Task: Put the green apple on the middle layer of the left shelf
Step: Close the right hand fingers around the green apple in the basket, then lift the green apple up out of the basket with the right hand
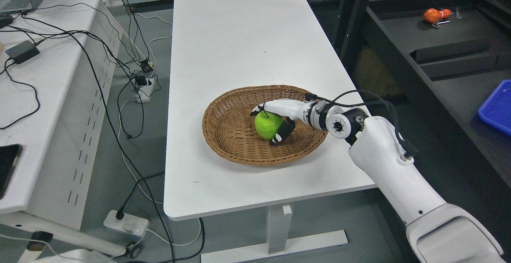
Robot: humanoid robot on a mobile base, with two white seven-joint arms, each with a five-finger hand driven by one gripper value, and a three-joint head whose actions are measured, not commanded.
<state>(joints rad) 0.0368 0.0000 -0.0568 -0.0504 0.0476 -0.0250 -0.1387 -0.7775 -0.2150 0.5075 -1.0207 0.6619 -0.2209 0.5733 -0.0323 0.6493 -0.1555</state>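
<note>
The right robot hand point(275, 121) reaches into the wicker basket point(223, 135) from the basket's right side and is closed around the green apple point(266, 125). The white fingers point(265, 107) curl over the top of the apple, and the dark-tipped thumb point(282, 132) presses against the apple's lower right side. The apple sits inside the basket, right of the basket's centre; whether it touches the basket floor cannot be determined. Its stem points upward, just beside the fingers.

The basket rests on the white bench point(239, 35), in the near half of the bench surface, roughly centred across its width. The right arm point(383, 155) enters from the lower right and crosses the basket's right rim, with a black cable point(359, 95) looped above the wrist.

To the right of the basket stands a dark shelf point(439, 55) carrying an orange object point(433, 14) and a blue tray point(499, 107). To the left of the basket, a second white bench point(52, 95) carries black cables point(80, 39), a power adapter point(22, 51) and a phone point(8, 167). Power strips point(125, 224) lie on the floor between the benches.
</note>
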